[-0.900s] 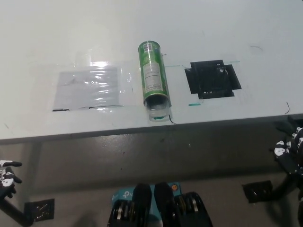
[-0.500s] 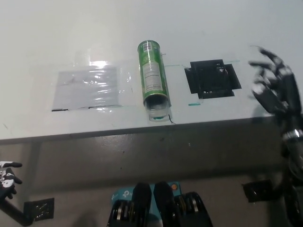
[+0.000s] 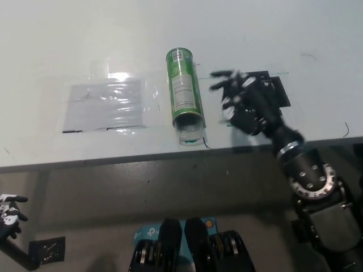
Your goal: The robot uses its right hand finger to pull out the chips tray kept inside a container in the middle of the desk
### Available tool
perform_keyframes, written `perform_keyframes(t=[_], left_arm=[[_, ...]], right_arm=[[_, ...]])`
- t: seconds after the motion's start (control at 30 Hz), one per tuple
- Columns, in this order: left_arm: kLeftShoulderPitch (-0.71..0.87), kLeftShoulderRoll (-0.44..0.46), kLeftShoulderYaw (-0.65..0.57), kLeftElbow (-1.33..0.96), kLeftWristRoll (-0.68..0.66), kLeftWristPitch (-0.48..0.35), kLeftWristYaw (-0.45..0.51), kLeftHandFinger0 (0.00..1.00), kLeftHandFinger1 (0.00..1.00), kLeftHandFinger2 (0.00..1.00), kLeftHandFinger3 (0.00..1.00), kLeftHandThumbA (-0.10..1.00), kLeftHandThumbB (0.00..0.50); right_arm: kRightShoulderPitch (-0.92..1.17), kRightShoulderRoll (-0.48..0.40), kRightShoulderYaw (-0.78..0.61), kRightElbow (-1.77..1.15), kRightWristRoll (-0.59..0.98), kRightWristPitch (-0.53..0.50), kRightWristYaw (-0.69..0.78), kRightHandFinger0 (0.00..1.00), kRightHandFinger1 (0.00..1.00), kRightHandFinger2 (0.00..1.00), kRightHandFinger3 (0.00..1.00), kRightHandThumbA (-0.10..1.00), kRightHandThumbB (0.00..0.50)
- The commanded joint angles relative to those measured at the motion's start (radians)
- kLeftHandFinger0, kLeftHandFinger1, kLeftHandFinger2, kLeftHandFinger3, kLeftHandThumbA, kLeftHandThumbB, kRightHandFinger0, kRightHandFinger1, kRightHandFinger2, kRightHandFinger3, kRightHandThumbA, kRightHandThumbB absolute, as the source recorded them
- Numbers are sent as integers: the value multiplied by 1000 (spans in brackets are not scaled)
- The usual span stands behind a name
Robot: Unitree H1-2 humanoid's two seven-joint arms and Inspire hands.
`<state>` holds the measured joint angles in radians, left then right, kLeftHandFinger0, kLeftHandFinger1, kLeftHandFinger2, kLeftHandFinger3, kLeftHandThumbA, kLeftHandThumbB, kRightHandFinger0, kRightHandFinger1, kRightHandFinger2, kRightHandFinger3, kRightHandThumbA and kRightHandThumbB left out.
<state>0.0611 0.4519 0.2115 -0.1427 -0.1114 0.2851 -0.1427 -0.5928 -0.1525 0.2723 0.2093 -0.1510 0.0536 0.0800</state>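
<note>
A green chips container (image 3: 184, 93) lies on its side in the middle of the white desk (image 3: 283, 28), its open mouth facing the near edge. A clear tray end (image 3: 189, 135) sticks out of that mouth. My black right hand (image 3: 244, 103) hovers over the desk just right of the container, fingers spread, holding nothing; it partly covers a black square mark. It is apart from the container. My white left hand (image 3: 8, 212) rests low at the left, below the desk edge, only partly in view.
A shiny clear plastic sheet (image 3: 105, 104) is taped flat on the desk left of the container. A black square mark (image 3: 275, 90) lies right of the container, under my right hand. The desk's near edge (image 3: 113, 158) runs across the picture.
My right hand has risen from below the desk's right edge and swung left over the desk, ending beside the container. The container, the tray and my left hand have stayed put.
</note>
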Motion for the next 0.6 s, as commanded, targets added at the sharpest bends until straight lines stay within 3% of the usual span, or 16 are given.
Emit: perform_keyframes(t=[0.0, 0.23, 0.37, 0.57], left_arm=[[-3, 18, 8, -37, -13, 2, -20, 284, 277, 358, 545, 208, 0], [-2, 23, 12, -39, -14, -1, -26, 279, 276, 361, 537, 204, 0], [-2, 23, 13, -41, -5, -6, -27, 271, 270, 359, 537, 204, 0], [-5, 28, 15, -37, -6, -10, -33, 278, 278, 365, 547, 204, 0]], right_arm=[[-65, -2, 40, 39, -69, -125, 30, 0, 0, 615, 731, -100, 181], [-66, -7, 85, 121, -84, -203, 63, 0, 0, 598, 665, -100, 169], [-68, -20, 107, 142, -107, -210, 88, 0, 0, 642, 686, -100, 148], [-78, -17, 97, 180, -125, -260, 72, 0, 0, 604, 661, -100, 159]])
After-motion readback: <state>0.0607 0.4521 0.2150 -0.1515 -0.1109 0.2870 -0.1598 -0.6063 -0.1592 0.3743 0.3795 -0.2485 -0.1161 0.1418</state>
